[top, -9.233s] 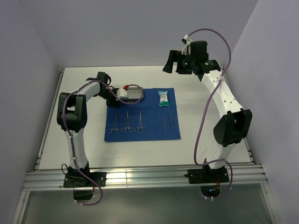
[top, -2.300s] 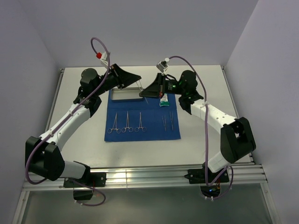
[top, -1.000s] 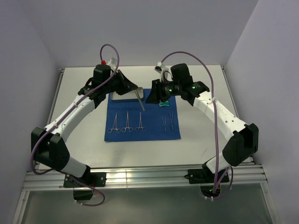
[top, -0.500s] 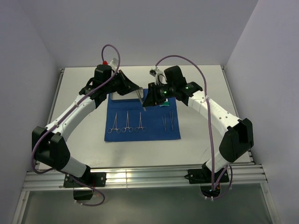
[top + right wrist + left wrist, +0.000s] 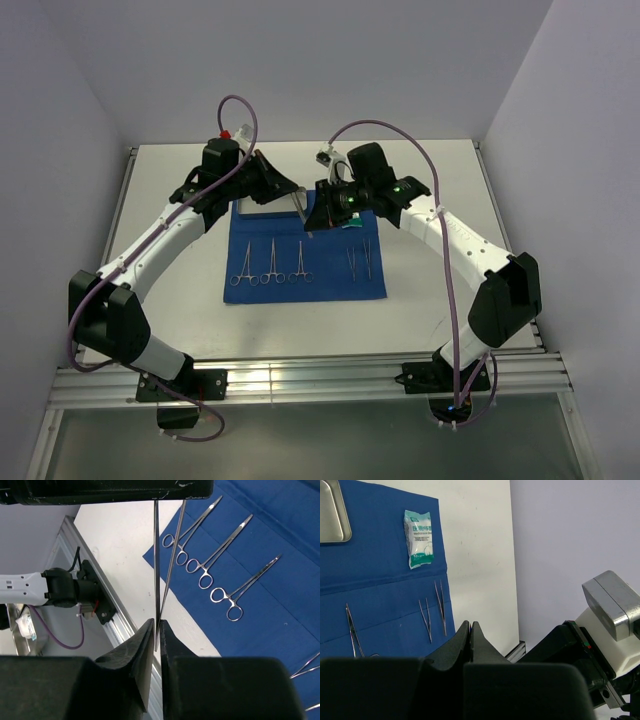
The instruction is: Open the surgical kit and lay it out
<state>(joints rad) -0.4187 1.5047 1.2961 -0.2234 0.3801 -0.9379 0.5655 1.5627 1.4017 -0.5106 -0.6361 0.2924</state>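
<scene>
Since a second ago my right claw (image 5: 156, 627) has swung left to meet my left claw (image 5: 470, 625) above the far part of the cloth, and its fingers have drawn in.

Findings, by size:

1. Table (image 5: 430, 170): white, carrying the whole kit.
2. Cloth (image 5: 330, 280): blue, spread flat at mid-table.
3. Tray (image 5: 332, 510): steel, on the cloth's far left corner, largely under my left arm in the top view.
4. Left claw: pressed shut, holding long tweezers (image 5: 155, 555) by their upper end. They hang in the air, clear of the cloth.
5. Right claw: narrow, one finger either side of the long tweezers' lower tips. Whether the pads actually press the steel I cannot tell.
6. Packet (image 5: 419, 539): white-green, flat on the cloth's far right part, well apart from the tray.
7. Clamps (image 5: 225, 547): three, ring-handled, side by side on the cloth's left half, rings toward my bases, none touching.
8. Small tweezers (image 5: 440, 607): two, parallel, on the cloth's right half, near its right edge.
</scene>
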